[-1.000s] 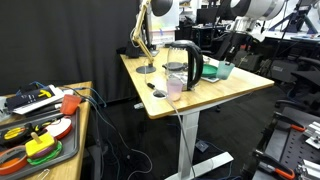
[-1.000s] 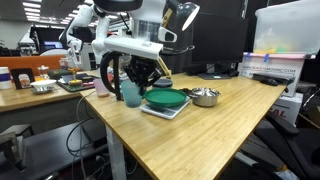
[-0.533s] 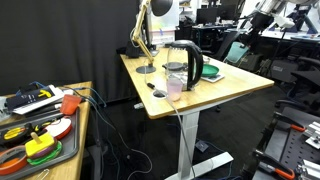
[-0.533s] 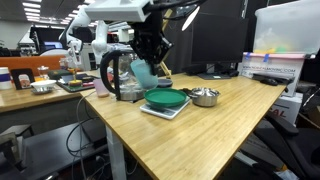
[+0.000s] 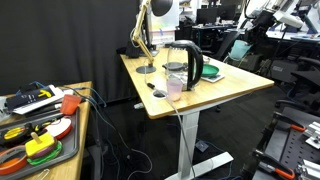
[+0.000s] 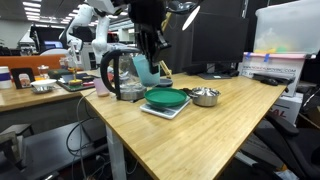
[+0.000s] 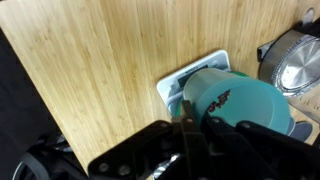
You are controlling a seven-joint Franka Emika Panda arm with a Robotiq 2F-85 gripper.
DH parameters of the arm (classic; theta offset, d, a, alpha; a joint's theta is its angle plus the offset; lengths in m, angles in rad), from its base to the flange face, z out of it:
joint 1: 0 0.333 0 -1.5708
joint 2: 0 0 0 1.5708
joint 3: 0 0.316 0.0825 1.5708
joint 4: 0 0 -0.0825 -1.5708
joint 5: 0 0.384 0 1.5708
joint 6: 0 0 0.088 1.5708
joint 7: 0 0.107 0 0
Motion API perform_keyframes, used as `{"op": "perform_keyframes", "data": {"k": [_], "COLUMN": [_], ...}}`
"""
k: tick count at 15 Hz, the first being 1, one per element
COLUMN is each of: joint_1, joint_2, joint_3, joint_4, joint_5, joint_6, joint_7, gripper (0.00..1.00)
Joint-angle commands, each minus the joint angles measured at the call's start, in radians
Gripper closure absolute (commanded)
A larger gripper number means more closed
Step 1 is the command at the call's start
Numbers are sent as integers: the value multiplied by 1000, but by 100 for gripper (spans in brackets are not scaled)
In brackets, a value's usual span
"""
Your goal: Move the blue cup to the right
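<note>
pale wooden desk [image 6: 170,140] in a cluttered lab, dark curtains and monitors behind it. the blue cup [image 6: 145,71] hangs in the air above that desk, clear of the wood and tilted, pinched at its upper part by the gripper [image 6: 148,52], whose fingers are closed on the cup. in the wrist view the cup [image 7: 245,105] fills the right half, small dark bits inside it, with the dark gripper [image 7: 195,125] coming in from the bottom edge. in an exterior view the cup [image 5: 240,46] shows as a small teal patch high up by the desk's far corner.

just below and in front of the cup sits a round green dish [image 6: 166,98] on a white kitchen scale [image 6: 160,110]; the scale's corner [image 7: 172,85] peeks out under the cup in the wrist view. a metal bowl [image 6: 205,96] stands just beside the scale. behind the cup is a clear jug [image 6: 120,75] with a black handle, and a pale pink cup [image 6: 101,86] stands near the jug at the desk's edge. a desk lamp [image 5: 145,40] rises at the back. well apart, a side bench [image 5: 55,95] holds tools.
</note>
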Motion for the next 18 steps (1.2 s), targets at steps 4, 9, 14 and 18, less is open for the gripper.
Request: {"op": "perform_keyframes", "data": {"k": [4, 9, 14, 18], "joint_1": [3, -5, -5, -5], "joint_2": [71, 70, 71, 71], "joint_3": [-58, -55, -55, -55], "joint_4": [46, 28, 30, 30], "joint_5": [142, 127, 127, 127], "joint_6": [-101, -72, -73, -73], "joint_7": [67, 78, 83, 84], "gripper": [99, 95, 95, 99]}}
